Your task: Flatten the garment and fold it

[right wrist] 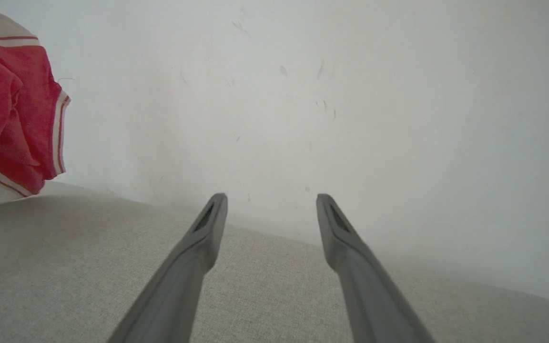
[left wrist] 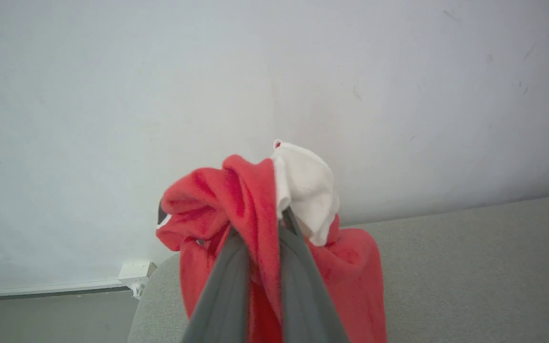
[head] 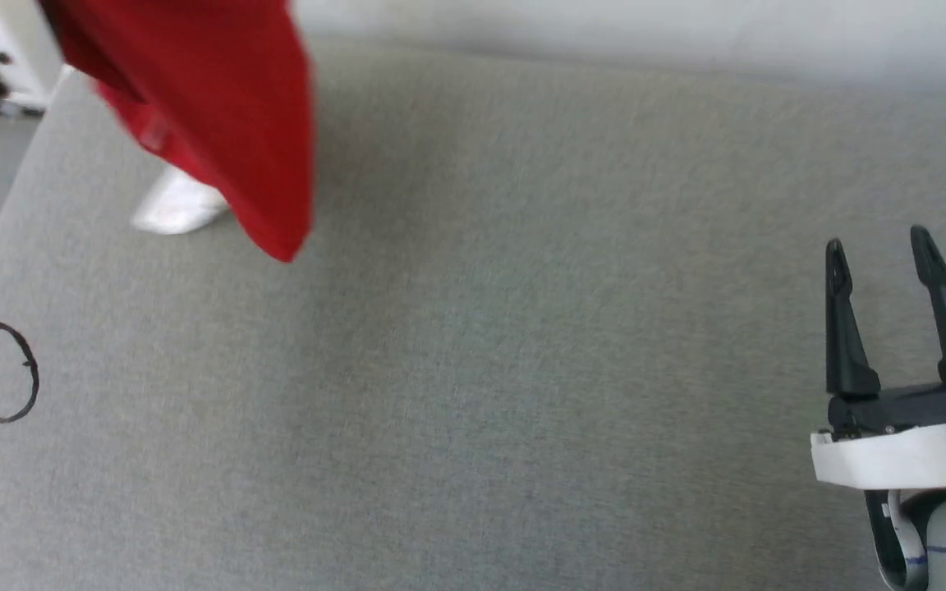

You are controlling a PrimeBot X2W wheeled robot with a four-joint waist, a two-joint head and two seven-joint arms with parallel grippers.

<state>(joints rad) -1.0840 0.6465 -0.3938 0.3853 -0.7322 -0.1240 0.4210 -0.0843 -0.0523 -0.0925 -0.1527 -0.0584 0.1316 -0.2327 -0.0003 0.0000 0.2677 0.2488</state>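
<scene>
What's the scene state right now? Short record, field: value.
garment: red with white sleeves, bunched, hanging from the left gripper; the low white part seems to reach the surface
left gripper: shut on a fold of the garment, raised
right gripper: open, empty, apart from the garment
surface: grey fabric, bare between the garment and the right gripper
cable: dark loop at the surface's left edge
task state: not yet flattened or folded
</scene>
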